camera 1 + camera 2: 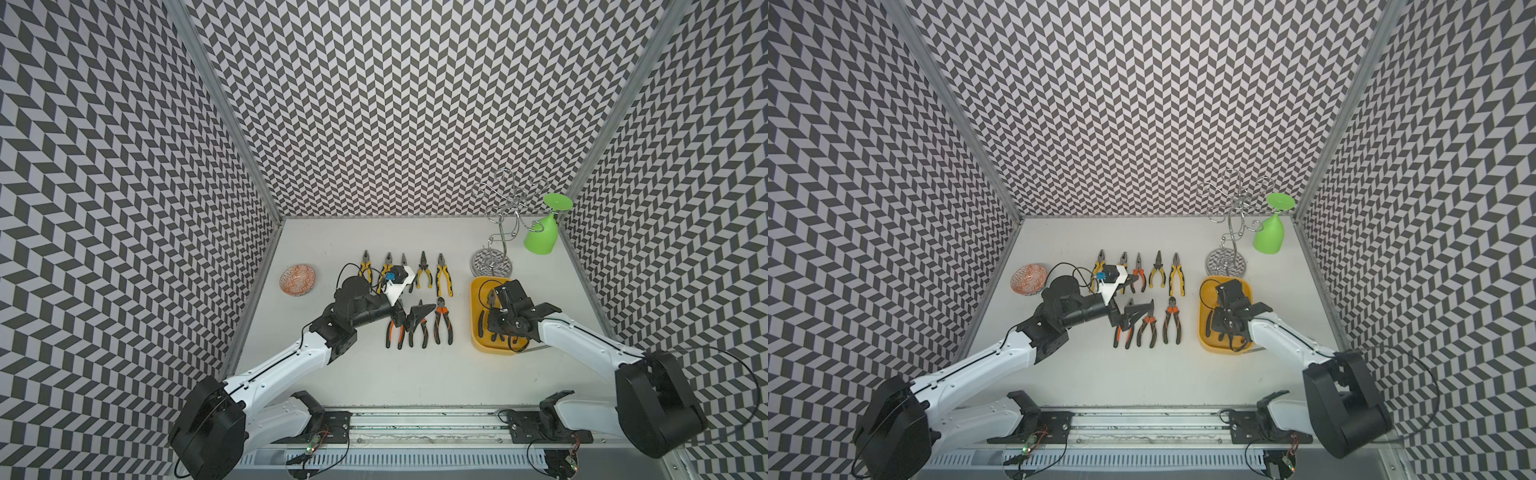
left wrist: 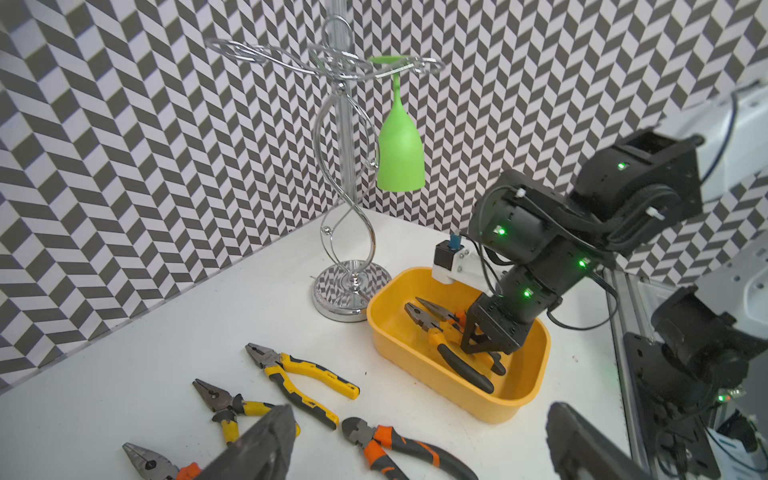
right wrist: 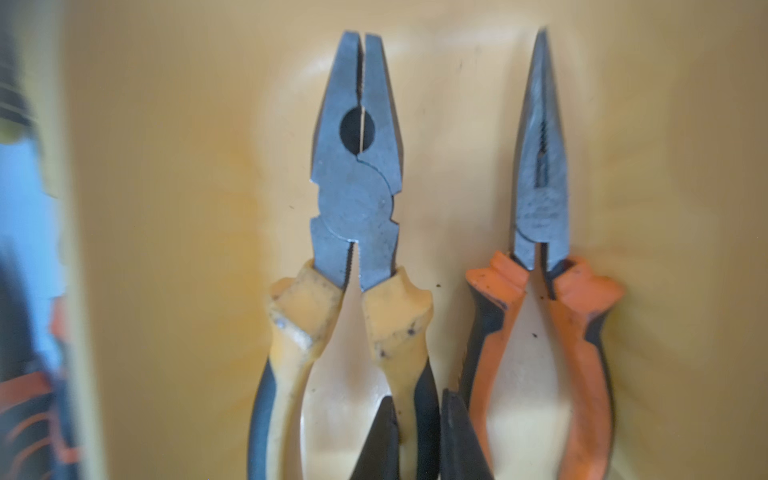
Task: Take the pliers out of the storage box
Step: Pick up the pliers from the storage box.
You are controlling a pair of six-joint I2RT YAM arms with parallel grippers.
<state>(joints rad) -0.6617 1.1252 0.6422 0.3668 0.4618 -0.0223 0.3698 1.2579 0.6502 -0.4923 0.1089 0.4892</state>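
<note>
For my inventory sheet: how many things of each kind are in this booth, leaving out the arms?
pliers: 10
storage box: 1
patterned bowl: 1
wire glass stand: 1
green glass: 1
Total: 14

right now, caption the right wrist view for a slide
Right gripper grips yellow pliers beside orange pliers in the box

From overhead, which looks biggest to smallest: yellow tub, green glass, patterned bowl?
In a top view:
1. yellow tub
2. green glass
3. patterned bowl
The glass hangs nearer the camera, so its edge over the bowl is unsure.
</note>
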